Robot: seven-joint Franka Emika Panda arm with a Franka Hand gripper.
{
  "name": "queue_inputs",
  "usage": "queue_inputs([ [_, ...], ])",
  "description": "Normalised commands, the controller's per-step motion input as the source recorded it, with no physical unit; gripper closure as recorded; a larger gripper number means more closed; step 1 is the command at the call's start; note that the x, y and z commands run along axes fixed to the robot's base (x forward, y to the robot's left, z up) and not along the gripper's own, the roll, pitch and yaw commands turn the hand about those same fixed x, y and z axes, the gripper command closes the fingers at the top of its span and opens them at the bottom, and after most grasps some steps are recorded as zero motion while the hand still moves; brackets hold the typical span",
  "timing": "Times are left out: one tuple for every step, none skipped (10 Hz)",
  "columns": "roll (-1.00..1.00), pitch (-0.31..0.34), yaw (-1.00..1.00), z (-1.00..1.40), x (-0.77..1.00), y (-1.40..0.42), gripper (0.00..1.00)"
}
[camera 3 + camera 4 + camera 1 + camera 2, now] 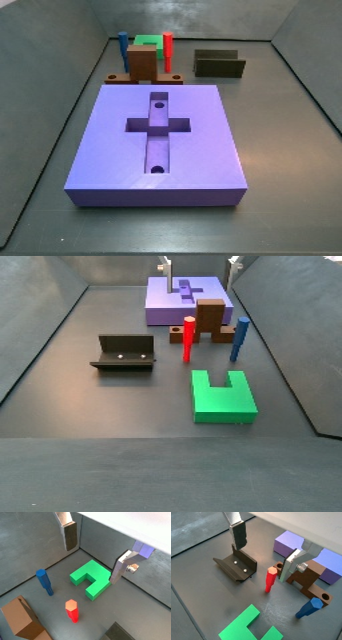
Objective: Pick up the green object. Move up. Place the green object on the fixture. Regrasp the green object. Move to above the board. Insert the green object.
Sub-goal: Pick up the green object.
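Green object (91, 578) below open pincer (93, 548)

Two-finger silver-plate gripper (91, 550): arm body out of frame in both wrist views; only finger plates show. In side view, gripper (198, 264) cut off at top edge, jaw gap too small to judge.

Bright green stepped plastic block (250, 629): cropped by picture edge in wrist view. In side view, green block (147, 42) mostly hidden behind brown block (142, 61).

Violet-blue rectangular slab (288, 544): partly hidden behind finger plate, recess unseen there.

Dark olive-black fixture (119, 633): only corner shows in wrist view.
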Motion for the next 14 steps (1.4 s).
queue_inputs([
  [-0.03,0.000,0.00,-0.04,0.00,0.00,0.00],
  [-0.04,-0.147,0.00,-0.08,-0.06,0.00,0.00],
  [-0.20,-0.293,-0.08,-0.43,-0.03,0.21,0.00],
  [-0.17,-0.264,-0.03,-0.49,0.10,0.50,0.00],
  [-0.18,-0.256,-0.17,-0.49,0.12,0.46,0.00],
  [-0.22,-0.293,-0.20,-0.39,0.16,0.39,0.00],
  [-0.26,-0.300,-0.21,-0.35,0.15,0.30,0.00],
  [-0.32,-0.251,-0.21,-0.38,0.04,0.12,0.00],
  [-0.37,-0.236,-0.19,-0.34,0.00,0.06,0.00],
  [-0.36,-0.240,-0.24,-0.36,0.00,0.05,0.00],
  [-0.32,-0.220,-0.24,-0.44,0.00,0.08,0.00],
  [-0.28,-0.201,-0.18,-0.52,0.00,0.06,0.00],
  [-0.15,-0.201,-0.06,-0.70,0.05,0.00,0.00],
  [-0.05,-0.201,0.00,-0.85,0.10,0.00,0.00],
])
